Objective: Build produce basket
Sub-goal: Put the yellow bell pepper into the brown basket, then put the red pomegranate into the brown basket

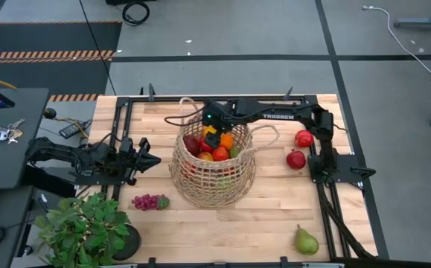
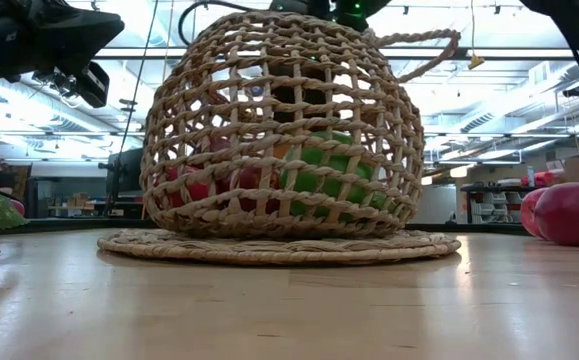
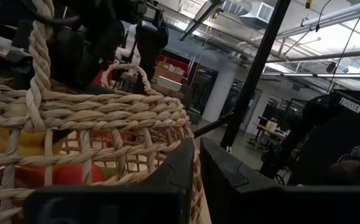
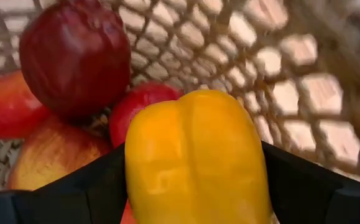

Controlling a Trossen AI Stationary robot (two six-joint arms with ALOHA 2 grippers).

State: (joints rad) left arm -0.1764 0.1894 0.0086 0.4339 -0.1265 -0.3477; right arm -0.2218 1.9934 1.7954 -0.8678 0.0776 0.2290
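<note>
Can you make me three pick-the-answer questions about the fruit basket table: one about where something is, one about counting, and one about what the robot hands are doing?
1. Where are the purple grapes?
A. inside the basket
B. on the table between the basket and the potted plant
C. in the left gripper

2. How many dark red fruits lie on the table beside the right arm's base?
A. two
B. four
C. none

3. What is the right gripper doing?
A. resting empty on the table
B. holding a green pear
C. holding a yellow pepper over the basket

Answers: 1 B, the high view shows them on bare wood there. 2 A, two sit side by side. 3 C, its fingers flank the pepper; the left gripper waits shut beside the basket.
</note>
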